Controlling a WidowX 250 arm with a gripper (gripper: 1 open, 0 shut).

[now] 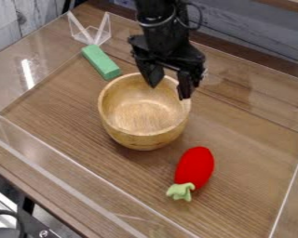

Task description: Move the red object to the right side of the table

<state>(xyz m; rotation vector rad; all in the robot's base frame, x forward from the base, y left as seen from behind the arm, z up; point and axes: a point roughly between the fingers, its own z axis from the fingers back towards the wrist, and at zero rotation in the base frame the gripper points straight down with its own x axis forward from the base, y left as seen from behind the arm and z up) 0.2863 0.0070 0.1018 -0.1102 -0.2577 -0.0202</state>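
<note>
One red toy fruit (194,168), smooth, oval and matte, lies on its side at about five o'clock on the brown desk (96,186), its pale green leafy stem end turned toward seven o'clock. The bright-red body is plump and unmarked, with a matte surface, and is much smaller than the bowl beyond it; the leaves form a small, ragged tuft. Flat wood grain runs across the desk beneath it, edged by low, clear acrylic walls. Near the center, just up and to the left of the fruit and apart from it, sits a round, pale wooden bowl (142,112) with smooth, curved sides, a rounded rim and a bare interior. Above the bowl's far edge, toward twelve o'clock, a matte black robot arm reaches down, its angular, jointed pincer (167,85) spread wide and holding nothing. Farther back, toward eleven o'clock, a green rectangular block (101,61) with straight sides lies flat beside the bowl, and just past it stands a thin, translucent whitish piece (89,31) with pointed, upright prongs.
</note>
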